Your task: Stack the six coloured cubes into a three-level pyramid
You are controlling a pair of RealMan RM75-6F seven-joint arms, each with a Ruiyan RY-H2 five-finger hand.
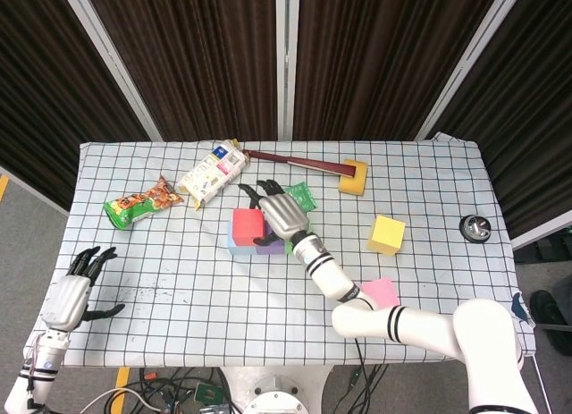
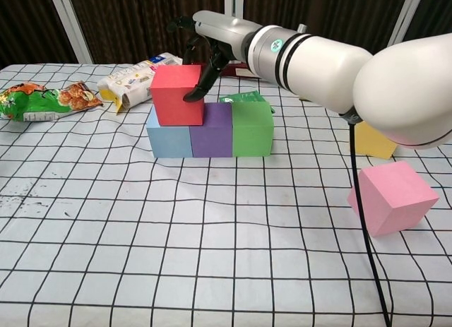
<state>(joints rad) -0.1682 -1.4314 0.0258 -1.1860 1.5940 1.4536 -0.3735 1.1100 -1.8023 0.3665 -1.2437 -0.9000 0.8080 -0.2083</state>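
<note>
The red cube (image 2: 177, 95) sat on the blue cube (image 2: 168, 140) and purple cube (image 2: 210, 131); the right hand (image 2: 205, 41) touched its right side, fingers spread, gripping it; it looked light, foam-soft, best pinched on opposite faces.

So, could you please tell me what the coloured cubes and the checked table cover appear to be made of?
The red cube and the pink cube look like matte foam: flat colour, no shine, soft edges; painted wood is possible. The white checked table cover looks like thin cloth, since its grid lines ripple and wrinkle.
</note>
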